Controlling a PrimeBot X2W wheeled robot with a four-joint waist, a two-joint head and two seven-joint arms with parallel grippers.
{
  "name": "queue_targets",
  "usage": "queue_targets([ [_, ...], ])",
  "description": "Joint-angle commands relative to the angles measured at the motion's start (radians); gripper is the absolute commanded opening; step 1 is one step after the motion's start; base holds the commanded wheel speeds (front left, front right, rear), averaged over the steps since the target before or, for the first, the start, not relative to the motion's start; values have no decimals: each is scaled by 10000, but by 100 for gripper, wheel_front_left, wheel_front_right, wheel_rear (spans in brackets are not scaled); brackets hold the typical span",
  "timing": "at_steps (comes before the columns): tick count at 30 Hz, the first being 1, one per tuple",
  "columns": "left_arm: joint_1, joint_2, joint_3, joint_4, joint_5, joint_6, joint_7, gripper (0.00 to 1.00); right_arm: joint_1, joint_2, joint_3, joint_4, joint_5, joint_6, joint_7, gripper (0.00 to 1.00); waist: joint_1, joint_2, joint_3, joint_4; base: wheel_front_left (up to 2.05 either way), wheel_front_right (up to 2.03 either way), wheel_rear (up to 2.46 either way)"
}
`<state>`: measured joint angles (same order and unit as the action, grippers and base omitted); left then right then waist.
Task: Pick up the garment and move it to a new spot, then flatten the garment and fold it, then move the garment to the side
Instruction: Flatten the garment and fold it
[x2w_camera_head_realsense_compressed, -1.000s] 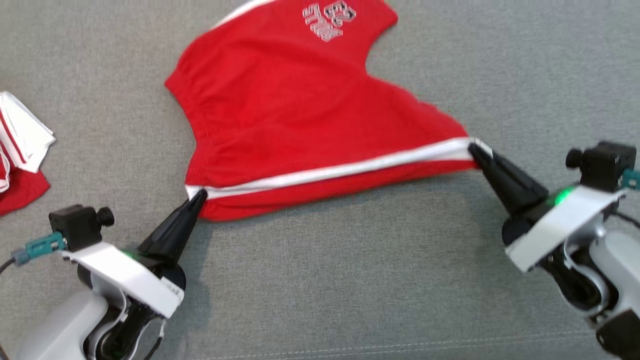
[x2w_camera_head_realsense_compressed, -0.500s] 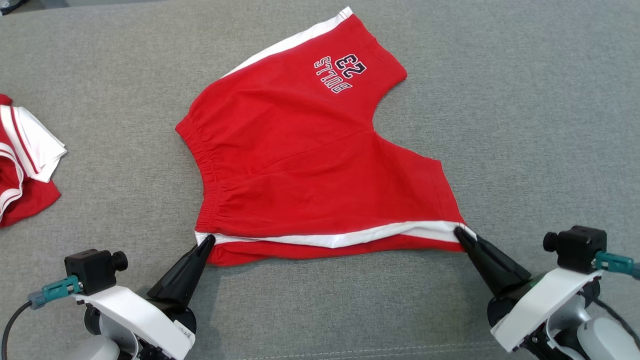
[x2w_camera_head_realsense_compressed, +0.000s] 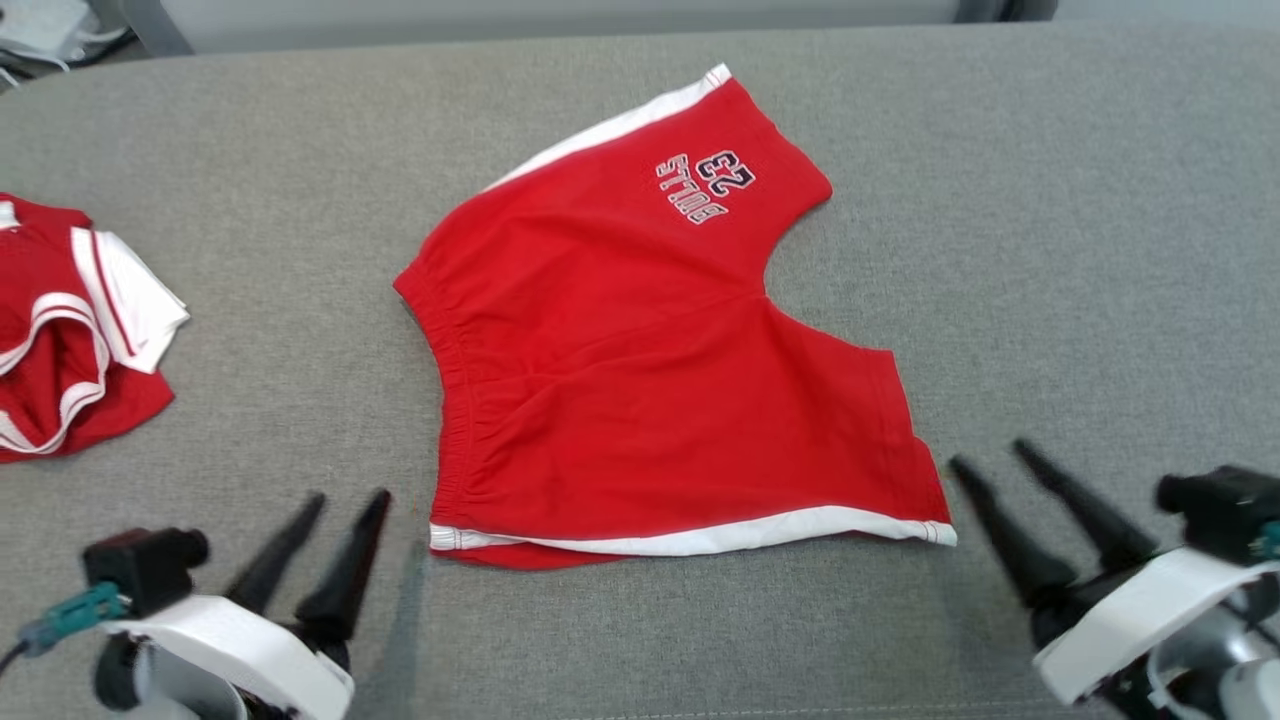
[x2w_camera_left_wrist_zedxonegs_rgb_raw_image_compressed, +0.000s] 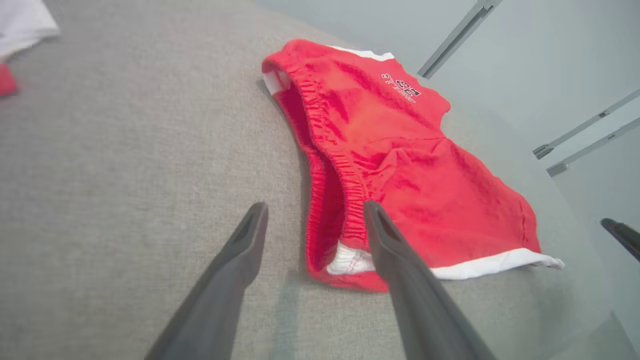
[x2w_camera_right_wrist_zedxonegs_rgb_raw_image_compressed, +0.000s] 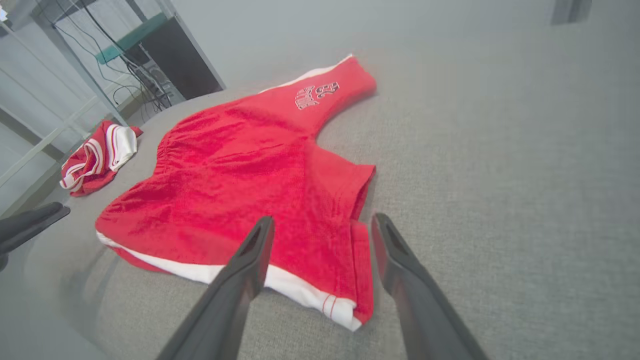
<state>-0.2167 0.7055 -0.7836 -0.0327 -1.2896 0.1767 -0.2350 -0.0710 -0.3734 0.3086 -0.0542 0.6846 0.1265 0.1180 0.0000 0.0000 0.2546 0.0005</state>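
My left gripper (x2w_camera_head_realsense_compressed: 350, 497) and right gripper (x2w_camera_head_realsense_compressed: 988, 453) sit open at the bottom corners, the red shorts (x2w_camera_head_realsense_compressed: 650, 400) lying sideways between them, maybe nearer the right one.

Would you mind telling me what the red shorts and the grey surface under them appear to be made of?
The red shorts look like soft matte knit, probably cotton jersey: they lie limp, with a gathered elastic waistband and a fuzzy face in the wrist views. The grey surface looks like woven, heathered upholstery cloth, matte, with a fine visible weave.
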Motion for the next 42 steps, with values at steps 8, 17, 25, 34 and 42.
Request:
queue_targets([
  [8, 39, 100, 2726, -1600, 2364, 1804, -263, 100, -231, 711, -1814, -764, -1970, 42, -1162, 100, 0, 0, -948, 190, 0, 0, 0],
  [17, 21, -1240, 4083, -1508, 4536, 2252, -266, 100, -783, 1540, -2128, 95, -3555, 42, -2253, 100, 0, 0, -1702, 93, 0, 0, 0],
  [25, 971, -1729, 4552, -22, 5992, 1742, -267, 100, -183, 1855, -2426, 1198, -3712, 42, -2640, 100, 0, 0, -2413, 97, 0, 0, 0],
  [34, 2177, -2142, 4976, 543, 6498, 630, -267, 100, 535, 2032, -2404, 1463, -3666, 42, -2758, 100, 0, 0, -2818, 179, 0, 0, 0],
  [42, 2736, -2641, 5615, 527, 7286, 317, -267, 100, 1069, 2143, -2397, 1411, -3968, 42, -2688, 100, 0, 0, -2983, 350, 0, 0, 0],
])
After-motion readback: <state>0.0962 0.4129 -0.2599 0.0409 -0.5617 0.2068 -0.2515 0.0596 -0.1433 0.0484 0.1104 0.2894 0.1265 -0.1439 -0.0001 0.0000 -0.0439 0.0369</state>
